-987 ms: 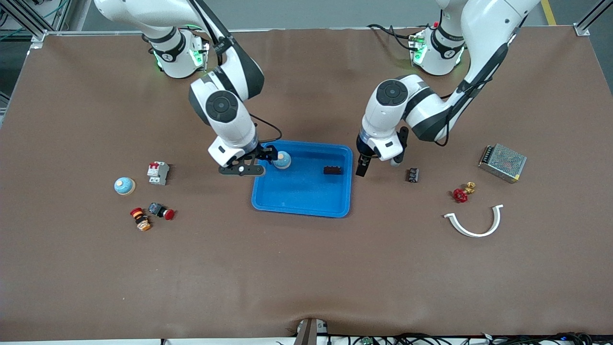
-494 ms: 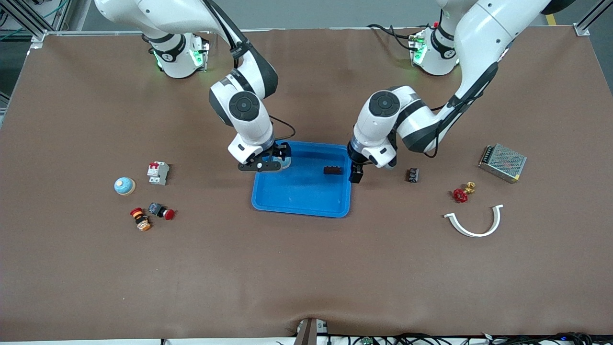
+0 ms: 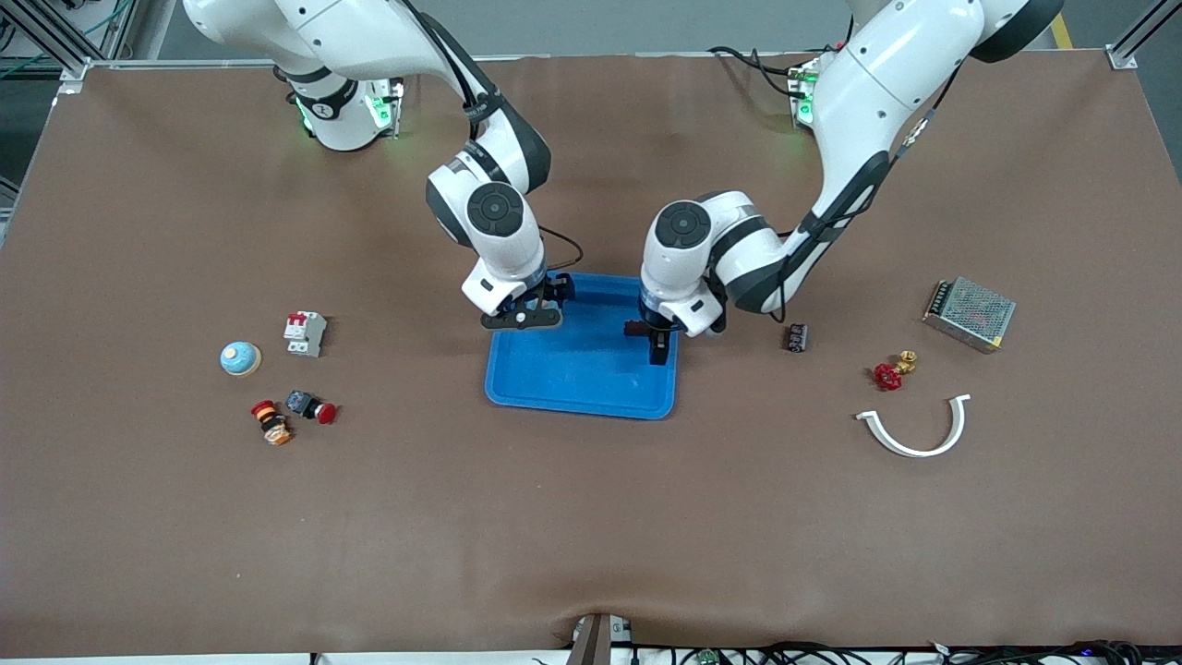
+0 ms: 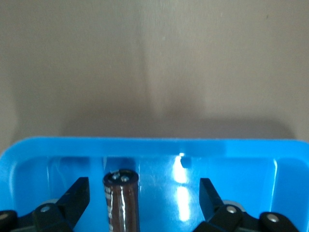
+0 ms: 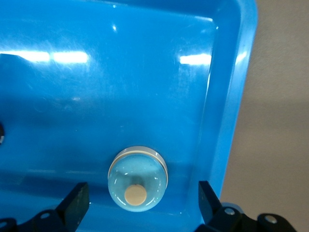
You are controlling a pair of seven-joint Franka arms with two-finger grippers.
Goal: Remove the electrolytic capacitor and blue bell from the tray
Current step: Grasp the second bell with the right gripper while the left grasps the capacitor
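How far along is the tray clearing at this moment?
Nothing is out yet. The electrolytic capacitor and blue bell both sit in the tray. The left claw is open above the capacitor, the right claw open above the bell. Closing, lifting and placing both remain.

Blue tray (image 3: 582,383) mid-table. Right gripper (image 3: 531,309) over its corner nearest right arm's base; left gripper (image 3: 657,346) over opposite rim, by dark capacitor (image 3: 633,327).
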